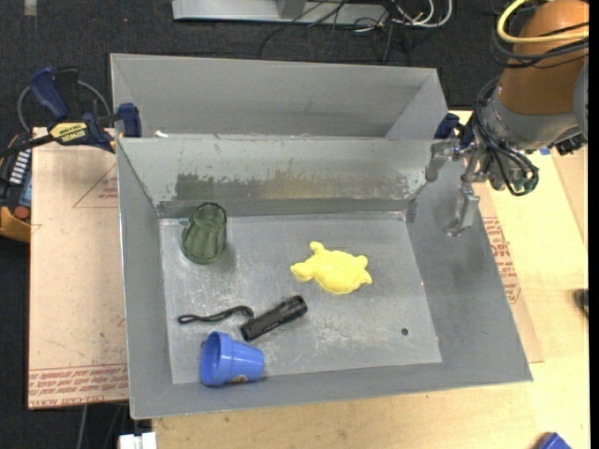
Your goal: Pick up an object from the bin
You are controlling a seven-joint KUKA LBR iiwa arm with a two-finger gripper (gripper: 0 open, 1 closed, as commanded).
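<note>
The fingers (460, 211) are spread, with nothing between them. The gripper (446, 202) hangs over the right sloping wall of the bin (468, 316), towards its far corner. Nearest, to the left, a yellow toy (330, 269) lies mid-floor. Beyond it are a black torch (274, 317), a blue cup (231, 360) and, far left, a green cup (204, 234).
</note>
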